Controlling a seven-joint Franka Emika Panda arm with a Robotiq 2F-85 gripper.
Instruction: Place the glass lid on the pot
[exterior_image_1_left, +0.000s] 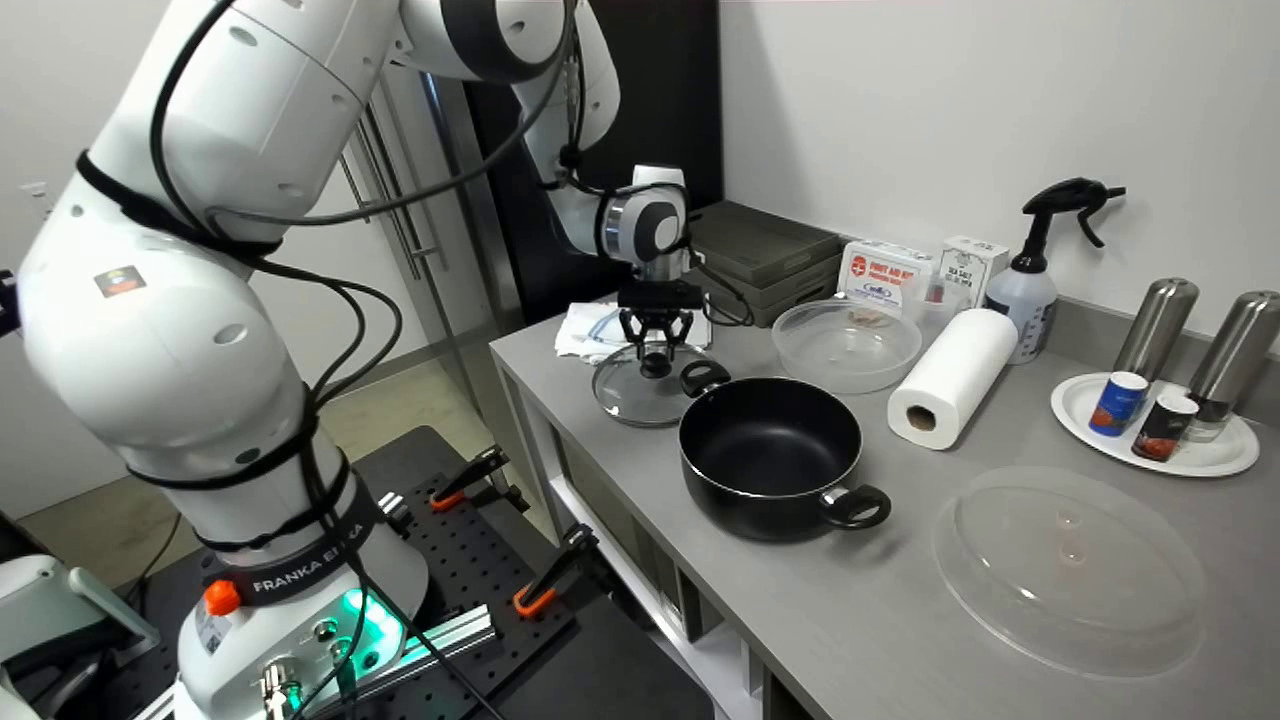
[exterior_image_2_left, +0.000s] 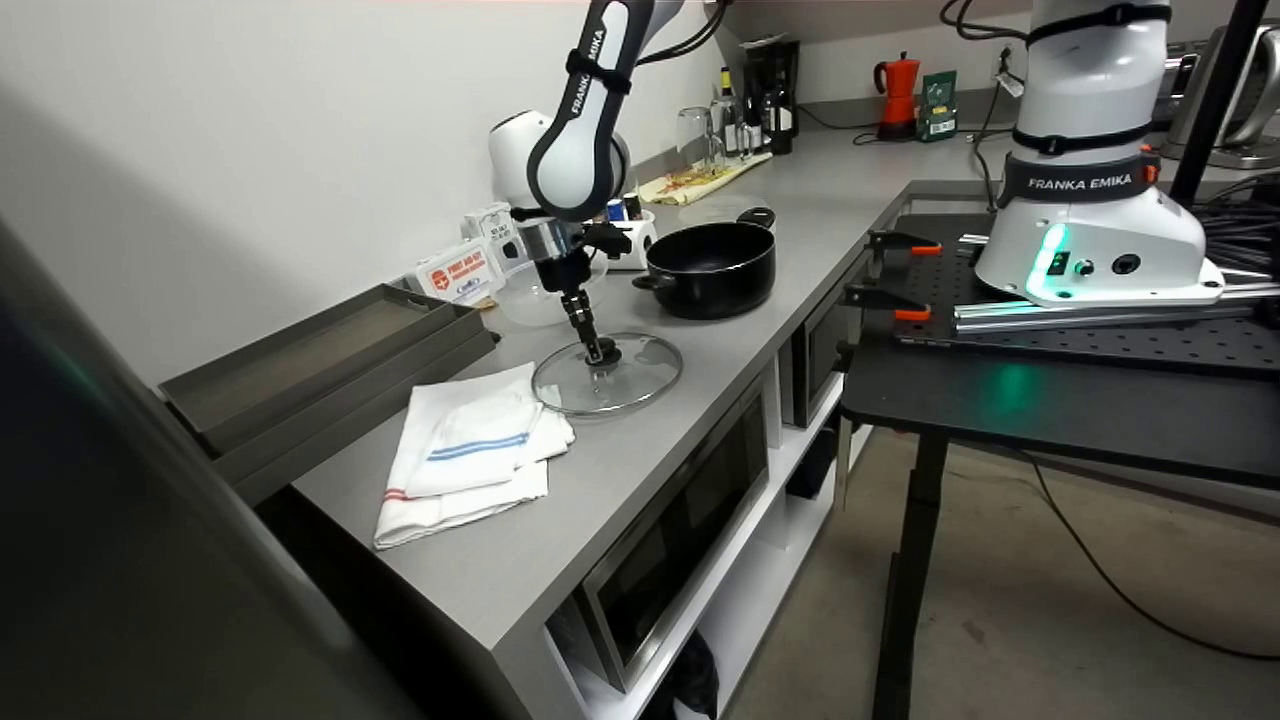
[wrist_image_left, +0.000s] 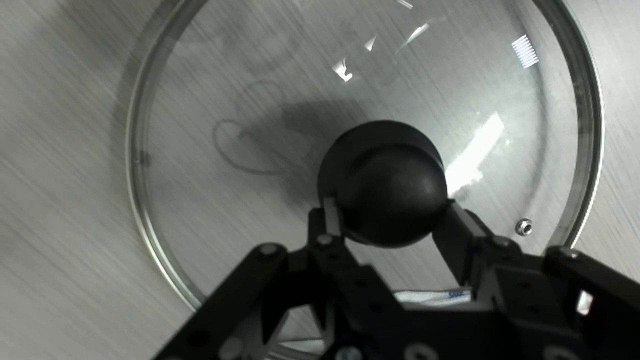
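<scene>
I have my gripper (wrist_image_left: 390, 215) clamped on the black knob (wrist_image_left: 392, 190) of the glass lid (exterior_image_1_left: 645, 398), so I judge the grasp made, the lift next; whether the metal rim (wrist_image_left: 135, 150) touches the counter (exterior_image_1_left: 870, 620) I can't tell. In an exterior view the black pot (exterior_image_1_left: 770, 450) lies at four o'clock from the lid, its near handle (exterior_image_1_left: 704, 376) close by, so I should rise above that, then cross. The counter's front edge lies toward eight, a folded towel (exterior_image_1_left: 590, 330) at eleven; nothing overhangs the pot.
</scene>
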